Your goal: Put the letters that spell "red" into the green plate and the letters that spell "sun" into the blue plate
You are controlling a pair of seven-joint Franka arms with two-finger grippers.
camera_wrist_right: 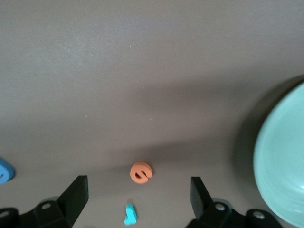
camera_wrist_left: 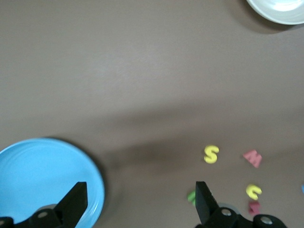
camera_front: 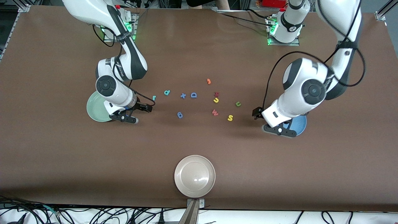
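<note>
My right gripper (camera_front: 124, 119) hangs open and empty beside the green plate (camera_front: 97, 109), at its edge toward the letters. In the right wrist view the right gripper (camera_wrist_right: 137, 202) frames an orange e (camera_wrist_right: 141, 172) and a teal r (camera_wrist_right: 130, 213) on the table; the plate (camera_wrist_right: 281, 161) lies beside them. The r (camera_front: 154, 98) and teal d (camera_front: 167, 92) show in front; the e is hidden there. My left gripper (camera_front: 279, 130) is open over the rim of the blue plate (camera_front: 299, 125). Yellow s (camera_front: 230, 118), yellow u (camera_front: 215, 100) and green u (camera_front: 238, 104) lie nearby.
Other letters lie mid-table: a blue plus (camera_front: 183, 95), a blue D (camera_front: 193, 95), a blue g (camera_front: 180, 115), an orange 3 (camera_front: 209, 81), a red w (camera_front: 215, 112) and another red letter (camera_front: 216, 93). A beige-white plate (camera_front: 194, 176) sits near the front edge.
</note>
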